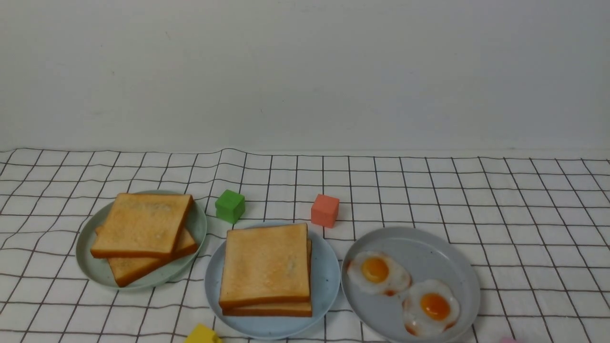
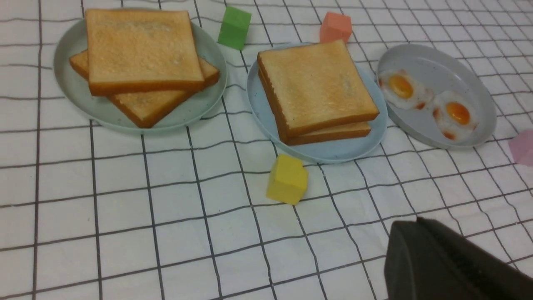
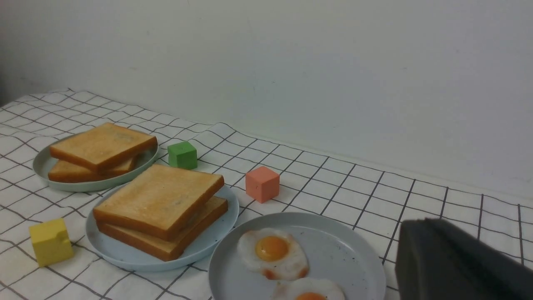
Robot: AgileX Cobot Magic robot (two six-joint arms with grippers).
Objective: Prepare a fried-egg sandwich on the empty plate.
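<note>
Golden sandwich (image 1: 266,267) is sitting nearer the blue plate's (image 1: 329,286) left edge, wider room showing rightward, any egg hiding from me, so I'm judging assembly done, with left gripper (image 2: 433,258) and right gripper (image 3: 437,258) closed, gripping nothing, and next needing only rest.

Open cloth right of the grey plate (image 1: 457,267), beyond orange cube (image 1: 325,210).

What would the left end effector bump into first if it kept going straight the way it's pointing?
Probably the checked cloth, short of the light-blue plate, though the left end effector's height and exact line are hard to judge here.
</note>
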